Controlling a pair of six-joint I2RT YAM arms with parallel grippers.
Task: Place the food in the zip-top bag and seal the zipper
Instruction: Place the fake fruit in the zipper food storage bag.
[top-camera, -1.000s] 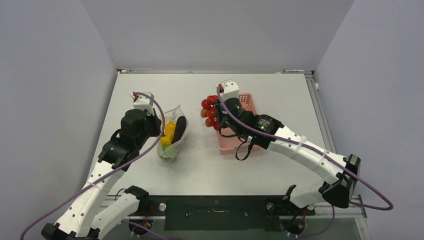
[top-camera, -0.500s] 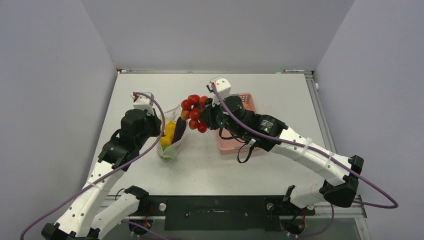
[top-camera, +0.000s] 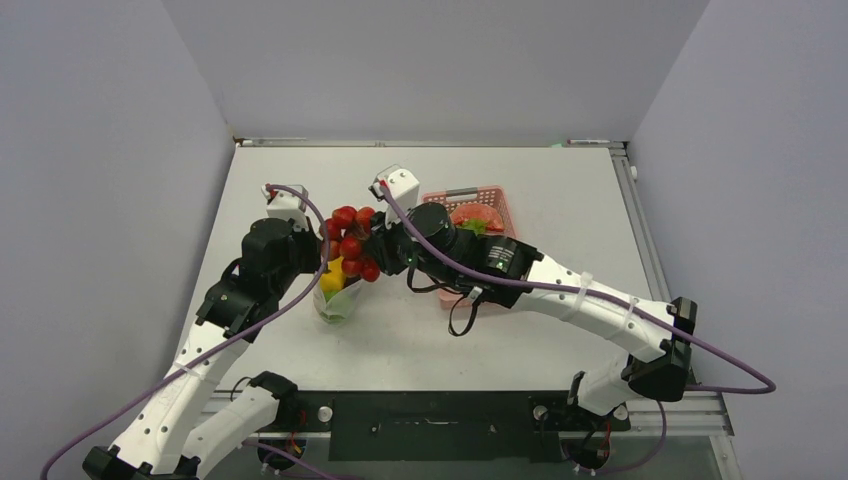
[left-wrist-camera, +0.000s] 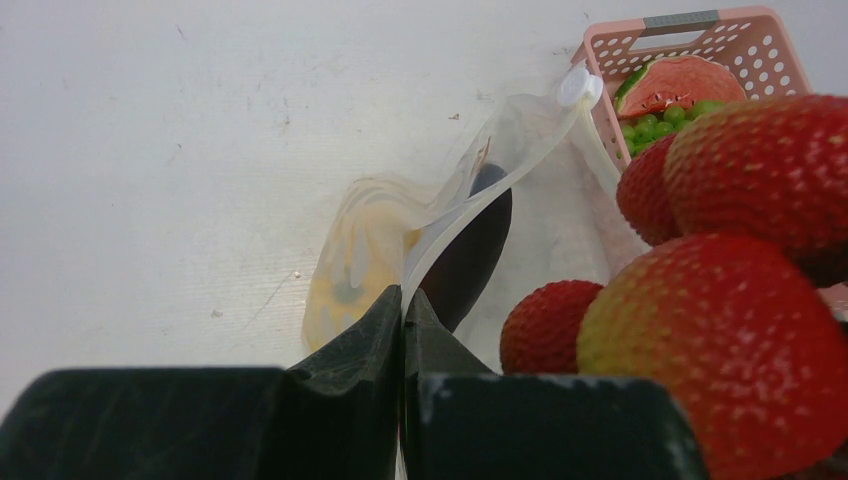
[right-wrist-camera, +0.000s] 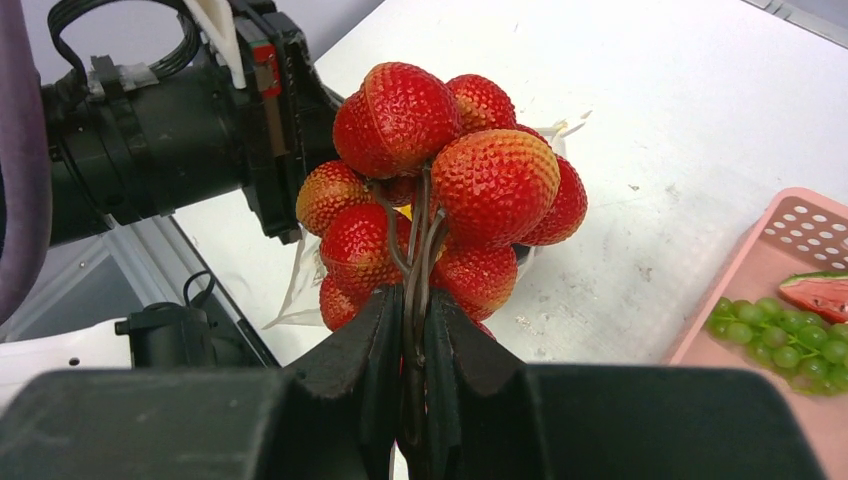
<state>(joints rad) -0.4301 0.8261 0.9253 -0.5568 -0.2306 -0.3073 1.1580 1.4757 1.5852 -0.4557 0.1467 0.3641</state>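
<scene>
Right gripper (right-wrist-camera: 417, 310) clamped on the stems of the strawberry cluster (right-wrist-camera: 450, 180), held over the zip-top bag (left-wrist-camera: 370, 230) mouth and crowding the left gripper (left-wrist-camera: 403, 310), which is pinched closed on the bag edge. Eggplant (left-wrist-camera: 470, 250) and yellow pieces (top-camera: 334, 279) are inside the bag, on the counter (left-wrist-camera: 200, 150). Pink basket (left-wrist-camera: 700, 40) nearby holds grapes (left-wrist-camera: 660, 118) and a watermelon slice (left-wrist-camera: 685, 82).

One bag (left-wrist-camera: 360, 220), one basket (left-wrist-camera: 765, 50), one strawberry cluster (right-wrist-camera: 450, 190).

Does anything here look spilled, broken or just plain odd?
Nothing is spilled or broken. One oddity: the right gripper holds the strawberry bunch only by its thin stems, and the bag, pinched at one edge by the left gripper, lies slumped with a mouth that looks narrow for so bulky a bunch.
</scene>
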